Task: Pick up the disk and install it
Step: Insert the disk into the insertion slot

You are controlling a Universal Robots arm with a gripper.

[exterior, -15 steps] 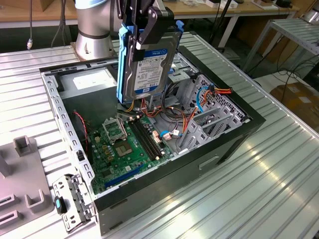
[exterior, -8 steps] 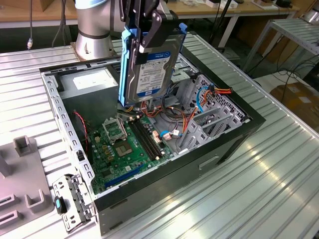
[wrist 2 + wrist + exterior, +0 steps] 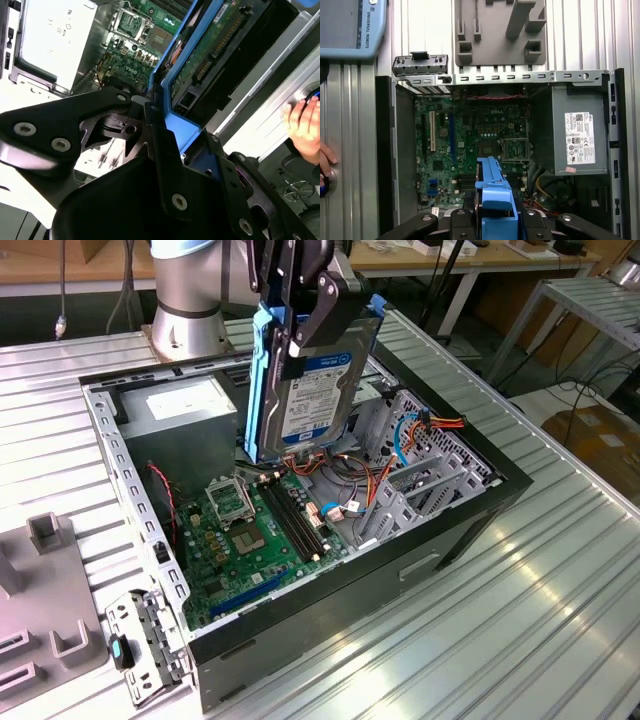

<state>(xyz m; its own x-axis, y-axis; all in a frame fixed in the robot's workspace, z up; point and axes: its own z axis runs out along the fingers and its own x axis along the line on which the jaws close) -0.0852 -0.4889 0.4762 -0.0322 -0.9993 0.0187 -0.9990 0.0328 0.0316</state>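
Note:
The disk (image 3: pixel 312 390) is a silver drive with a white and blue label and blue side rails. It hangs on edge above the open computer case (image 3: pixel 440 540), over the motherboard (image 3: pixel 240 540). My gripper (image 3: pixel 305 335) is shut on it from above, with its black fingers clamping the two faces. In the second wrist view the disk's green circuit side (image 3: pixel 215 45) runs out from the gripper (image 3: pixel 165 150). In the first wrist view its blue rail (image 3: pixel 494 195) sticks out of the gripper (image 3: pixel 495 222) over the board.
A grey power-supply box (image 3: pixel 180 410) fills the case's far corner; a metal cage with cables (image 3: pixel 420 470) is at the exterior view's right. A grey fixture plate (image 3: pixel 40 580) lies beside the case. A hand (image 3: pixel 302 125) rests on the table. The arm's base (image 3: pixel 190 300) stands behind.

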